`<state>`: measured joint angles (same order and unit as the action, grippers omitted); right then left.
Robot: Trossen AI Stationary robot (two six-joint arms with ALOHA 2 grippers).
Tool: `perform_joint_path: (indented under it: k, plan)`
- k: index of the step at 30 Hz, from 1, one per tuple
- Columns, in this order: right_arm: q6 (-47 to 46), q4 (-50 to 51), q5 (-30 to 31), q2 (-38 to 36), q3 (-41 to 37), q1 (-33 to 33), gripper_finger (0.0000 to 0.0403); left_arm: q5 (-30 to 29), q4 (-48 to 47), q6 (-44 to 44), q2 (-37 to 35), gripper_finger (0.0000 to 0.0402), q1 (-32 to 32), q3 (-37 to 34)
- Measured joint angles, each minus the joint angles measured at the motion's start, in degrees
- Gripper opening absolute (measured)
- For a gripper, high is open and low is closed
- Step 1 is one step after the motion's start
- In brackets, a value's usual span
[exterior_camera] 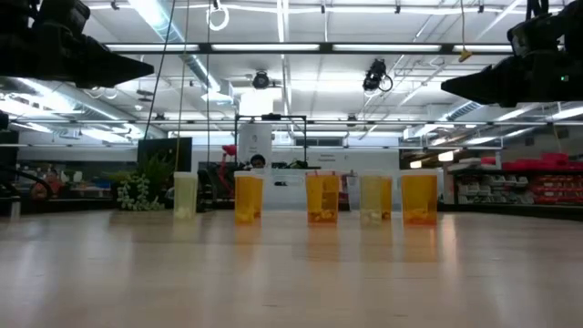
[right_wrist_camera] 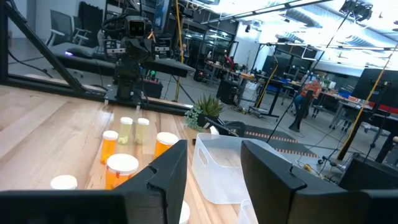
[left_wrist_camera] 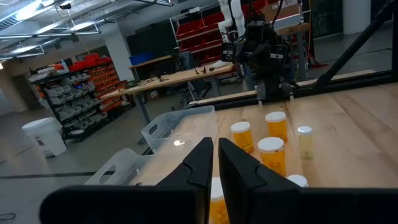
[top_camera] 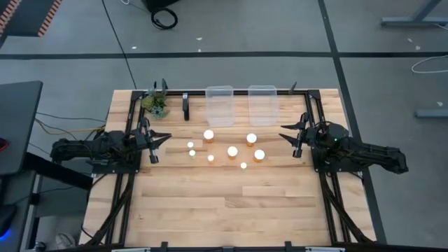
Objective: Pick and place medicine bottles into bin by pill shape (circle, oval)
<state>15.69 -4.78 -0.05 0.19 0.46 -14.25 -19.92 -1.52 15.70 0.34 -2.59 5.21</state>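
We see the medicine bottles point(top_camera: 231, 149) standing upright in a loose cluster at the middle of the wooden table point(top_camera: 231, 210), between the two arms and just near of the two clear bins point(top_camera: 240, 105) at the far edge. None of the bottles is in a bin. The left bin point(top_camera: 219, 105) and the right bin point(top_camera: 262, 104) sit side by side, close together. The left gripper point(top_camera: 155, 140) hovers at the left side of the table, apart from the bottles; its fingers point(left_wrist_camera: 205, 165) are clenched almost together, with only a narrow slit between them, and grasp nothing. The right gripper point(top_camera: 297, 136) hovers at the right side, likewise clear of the bottles; its fingers point(right_wrist_camera: 168, 168) stand partly released with a visible gap and hold nothing. A green plant sprig point(top_camera: 155, 103) rests at the far left corner.
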Motion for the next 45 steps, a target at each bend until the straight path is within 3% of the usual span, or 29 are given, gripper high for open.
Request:
perform_joint_path:
  k: [45]
  plan:
    - [0.00,0.00,0.00,-0.01,0.00,-0.01,0.0157,0.00,0.00,0.01,0.00,0.0030,0.02,-0.01]
